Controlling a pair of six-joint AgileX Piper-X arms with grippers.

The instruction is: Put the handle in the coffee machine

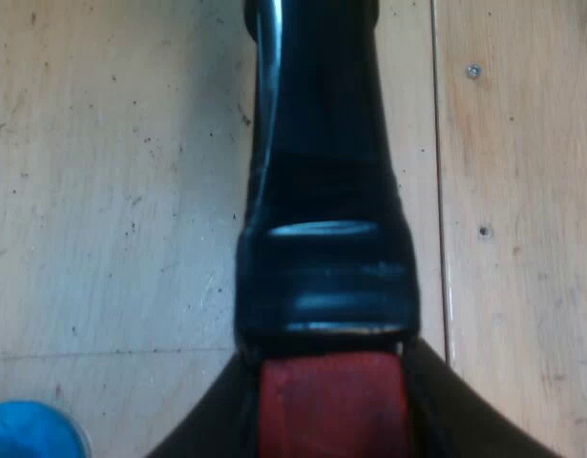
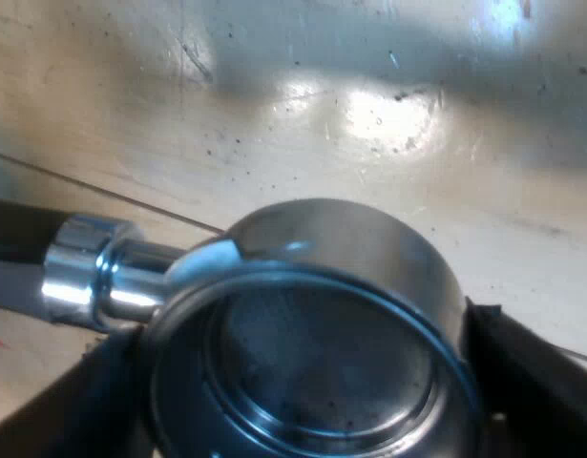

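Black fingers (image 2: 536, 377), broad, wedge-shaped, smooth

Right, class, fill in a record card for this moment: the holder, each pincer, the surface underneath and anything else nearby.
holder: held, on or just over the wooden table; cannot tell which
basket: looks empty, bare metal floor
handle: dark, ending in a red end
left pincer: shut on the red end
right pincer: a finger on each side of the basket, shut on it
nearby: blue object close to the left pincer, too little visible to identify
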